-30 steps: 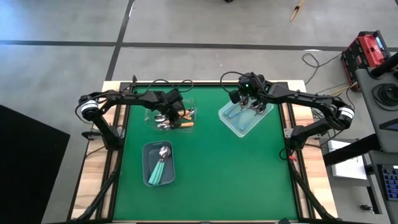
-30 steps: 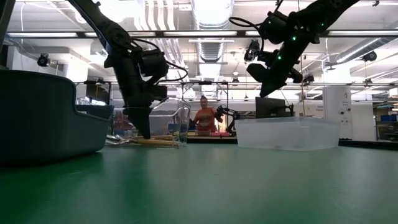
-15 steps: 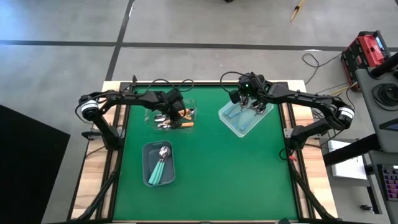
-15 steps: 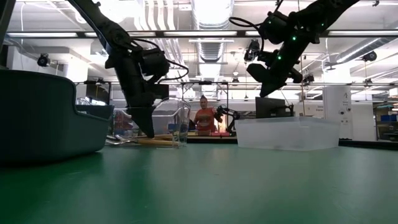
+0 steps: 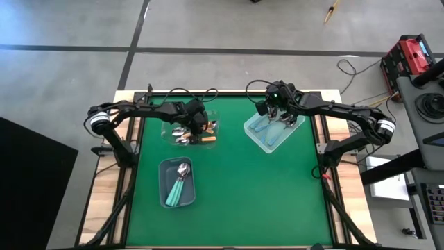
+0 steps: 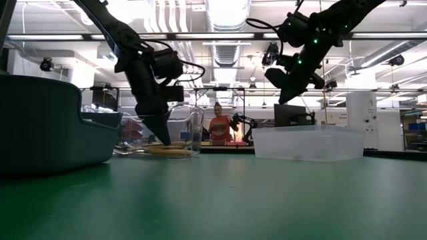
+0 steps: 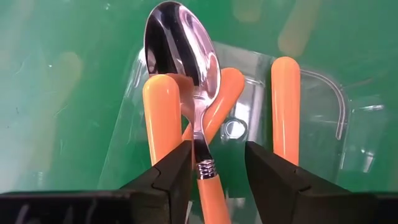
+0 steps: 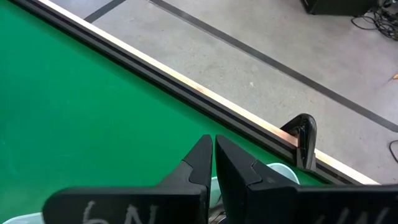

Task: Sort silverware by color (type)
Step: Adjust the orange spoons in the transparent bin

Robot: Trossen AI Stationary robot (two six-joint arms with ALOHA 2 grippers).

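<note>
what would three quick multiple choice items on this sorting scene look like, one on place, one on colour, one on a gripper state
1. Where is the left gripper?
A. over the clear bin
B. over the grey bin
C. off the table

2. What colour are the spoon handles in the grey bin?
A. orange
B. teal
C. black

3. How is the right gripper?
A. wide open
B. shut, empty
C. shut on a spoon

Answers: 1 A, its fingers straddle an orange-handled spoon there. 2 B, the high view shows teal. 3 B, its fingers meet with nothing between.
</note>
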